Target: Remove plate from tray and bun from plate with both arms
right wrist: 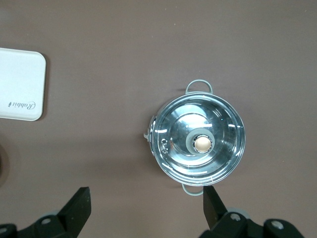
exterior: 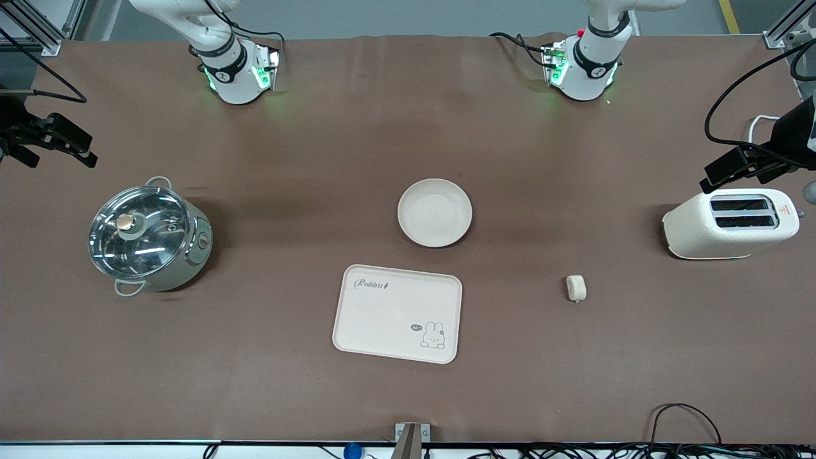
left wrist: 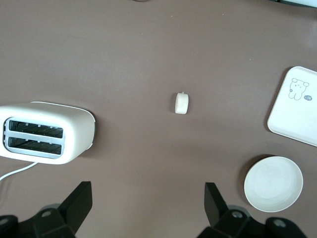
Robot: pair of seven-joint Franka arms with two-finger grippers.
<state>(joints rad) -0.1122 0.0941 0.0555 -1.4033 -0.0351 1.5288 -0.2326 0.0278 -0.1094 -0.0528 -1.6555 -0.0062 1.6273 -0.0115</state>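
A round, smooth plate (exterior: pixel 435 212) is lying bare on the matte brown table (exterior: pixel 306 159), just farther from the front camera than the rectangular tray (exterior: pixel 396 313). A stubby bun (exterior: pixel 576 288) is resting toward the toaster (exterior: pixel 730 224). The left gripper (left wrist: pixel 148 203) is being held wide open, empty, above the toaster; the right gripper (right wrist: pixel 146 208) likewise above the glass-lidded pot (exterior: pixel 150 237).

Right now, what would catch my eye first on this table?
Probably the shiny lidded pot at the right arm's end and the cream toaster at the left arm's end. Between them sit a round plate and, nearer the camera, a rabbit tray; a small bun lies alone nearer the toaster.
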